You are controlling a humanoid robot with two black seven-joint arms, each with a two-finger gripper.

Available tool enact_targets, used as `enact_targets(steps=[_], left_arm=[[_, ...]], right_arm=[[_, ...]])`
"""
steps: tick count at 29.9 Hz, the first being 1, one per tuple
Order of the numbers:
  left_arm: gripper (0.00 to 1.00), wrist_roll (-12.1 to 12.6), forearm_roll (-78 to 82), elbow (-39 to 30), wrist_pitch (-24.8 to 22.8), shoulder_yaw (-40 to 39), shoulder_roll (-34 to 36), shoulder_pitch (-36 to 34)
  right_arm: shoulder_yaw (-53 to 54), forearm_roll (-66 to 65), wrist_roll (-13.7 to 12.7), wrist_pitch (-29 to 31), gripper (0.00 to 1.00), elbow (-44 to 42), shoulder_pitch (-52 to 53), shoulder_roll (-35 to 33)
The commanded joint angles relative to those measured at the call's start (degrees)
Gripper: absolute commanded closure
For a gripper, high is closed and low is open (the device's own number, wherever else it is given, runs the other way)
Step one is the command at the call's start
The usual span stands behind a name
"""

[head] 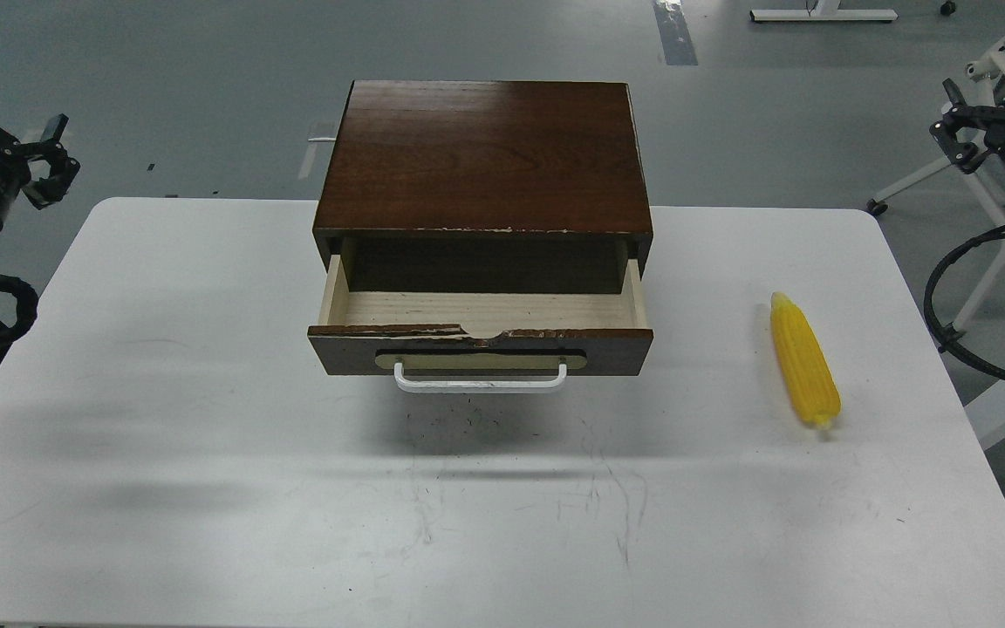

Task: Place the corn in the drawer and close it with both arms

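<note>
The drawer [616,352] stands pulled open from a dark brown wooden cabinet [485,157] at the middle back of the white table [206,419]. Its pale wood inside holds nothing, and its white bar handle [480,384] faces me. The yellow corn [804,362] lies on the table well to the right of the drawer, pointed tip away from me. My left gripper [62,157] hangs off the table's far left corner, open and holding nothing. My right gripper [949,122] hovers beyond the far right corner, open and holding nothing.
Grey floor surrounds the table. White frame legs [912,183] and looping black cables [947,296] sit off the right edge. Bare scuffed tabletop stretches in front of the drawer and on its left.
</note>
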Motion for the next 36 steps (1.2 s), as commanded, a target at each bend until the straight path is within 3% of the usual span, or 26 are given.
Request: enact_targets(steps=[1, 10, 13, 21, 28, 36], left_arm=[[0.02, 0.00, 0.43, -0.04, 0.00, 0.35, -0.25, -0.19], [0.02, 0.00, 0.26, 0.04, 0.00, 0.09, -0.17, -0.28], [0.02, 0.00, 0.08, -0.04, 0.00, 0.00, -0.08, -0.28], [0.02, 0.08, -0.10, -0.04, 0.00, -0.09, -0.34, -0.28], [0.02, 0.08, -0.10, 0.04, 0.00, -0.09, -0.26, -0.28], [0.02, 0.08, -0.01, 0.04, 0.00, 0.00, 1.59, -0.28]], right_arm=[[0.00, -0.08, -0.01, 0.00, 0.00, -0.18, -0.09, 0.00], [-0.26, -0.69, 0.34, 0.00, 0.00, -0.71, 0.96, -1.31], [-1.66, -1.66, 0.52, 0.00, 0.00, -0.27, 2.28, -5.08], [-20.46, -8.42, 1.40, 0.00, 0.00, -0.01, 13.78, -10.54], [-35.66, -23.60, 1.31, 0.00, 0.00, 1.93, 23.10, -10.46], [-39.46, -45.76, 1.05, 0.00, 0.00, 9.04, 24.52, -10.54]])
